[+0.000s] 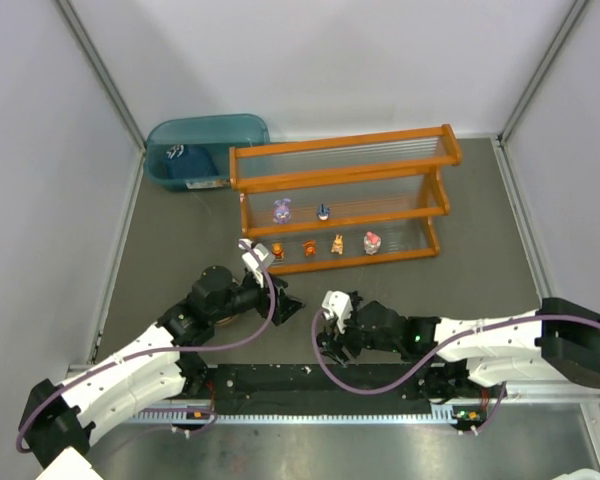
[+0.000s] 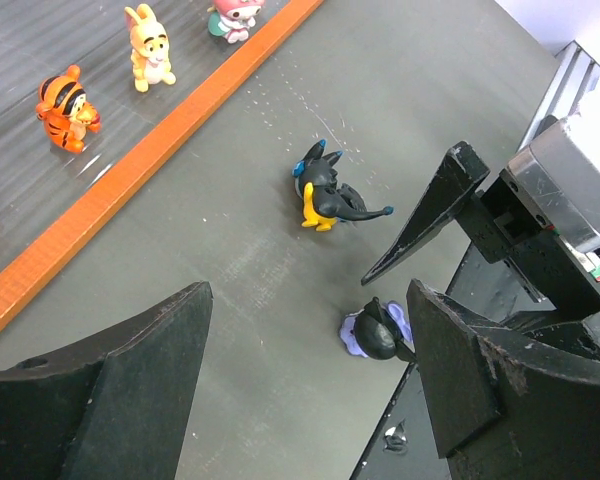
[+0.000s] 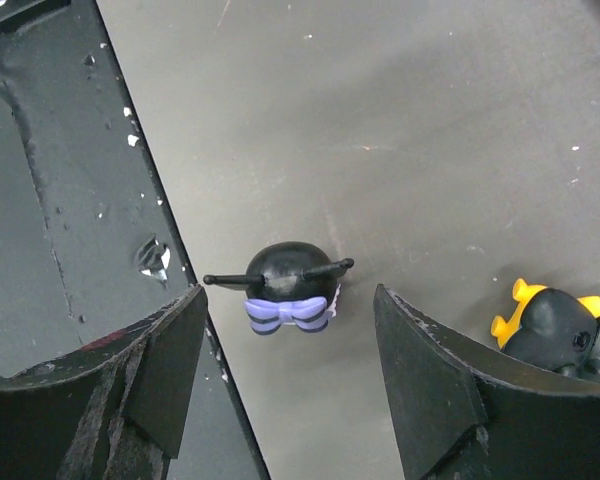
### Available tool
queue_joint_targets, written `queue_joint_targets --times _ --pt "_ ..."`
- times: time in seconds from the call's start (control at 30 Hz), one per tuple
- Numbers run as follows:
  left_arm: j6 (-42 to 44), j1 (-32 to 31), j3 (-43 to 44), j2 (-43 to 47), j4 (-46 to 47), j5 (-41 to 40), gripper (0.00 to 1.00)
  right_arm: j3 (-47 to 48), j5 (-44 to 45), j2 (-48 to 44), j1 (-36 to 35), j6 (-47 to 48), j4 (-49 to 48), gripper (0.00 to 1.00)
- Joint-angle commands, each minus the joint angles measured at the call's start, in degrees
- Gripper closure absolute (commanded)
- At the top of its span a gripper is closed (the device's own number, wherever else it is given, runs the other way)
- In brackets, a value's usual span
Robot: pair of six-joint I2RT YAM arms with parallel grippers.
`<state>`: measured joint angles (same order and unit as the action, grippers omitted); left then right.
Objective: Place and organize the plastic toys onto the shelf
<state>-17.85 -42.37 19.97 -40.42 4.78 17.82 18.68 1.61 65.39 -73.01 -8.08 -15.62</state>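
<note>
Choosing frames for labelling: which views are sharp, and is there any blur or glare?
Top external: even light, toys on the shelf small but distinct. Left wrist: black-and-yellow toy sharp, soft shadow. Right wrist: bow-tied black toy crisp, no glare.

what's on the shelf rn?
On the shelf, lowest tier: orange toy, tiger, tan toy, pink-red toy. Tier above: purple bunny, small dark-blue toy. The orange rails cover a strip of each tier; anything behind them can't be seen.

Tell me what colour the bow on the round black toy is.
Lilac with darker purple stripes; the bow shows best in the right wrist view.
</note>
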Motion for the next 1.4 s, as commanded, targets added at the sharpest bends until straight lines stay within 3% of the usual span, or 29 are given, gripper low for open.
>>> queue_joint_targets --times 0.0,0.57,0.87,1.07,1.17,1.37 --pt "0.6 1.0 -0.6 1.1 3.0 1.7 0.16 2.5 0.5 1.1 -0.5 1.1 -3.5 0.33" --pt "0.7 2.0 -0.9 0.8 3.3 2.8 0.15 3.5 0.3 3.6 -0.5 1.5 -2.9 0.45" --pt "0.8 2.4 -0.9 0.7 3.4 2.9 0.15 3.8 0.0 4.7 -0.5 1.4 -2.5 0.56" --pt "0.8 2.6 -0.9 0.9 3.4 3.1 0.15 4.0 -0.5 4.8 -0.5 1.0 -2.0 0.72" --pt "0.8 2.6 -0.9 0.9 3.4 3.0 0.15 4.2 -0.7 5.1 -0.6 1.0 -1.6 0.86" --pt "0.7 2.7 -0.9 1.0 3.5 3.3 0.15 5.2 -1.0 6.1 -0.5 0.5 -0.3 1.00"
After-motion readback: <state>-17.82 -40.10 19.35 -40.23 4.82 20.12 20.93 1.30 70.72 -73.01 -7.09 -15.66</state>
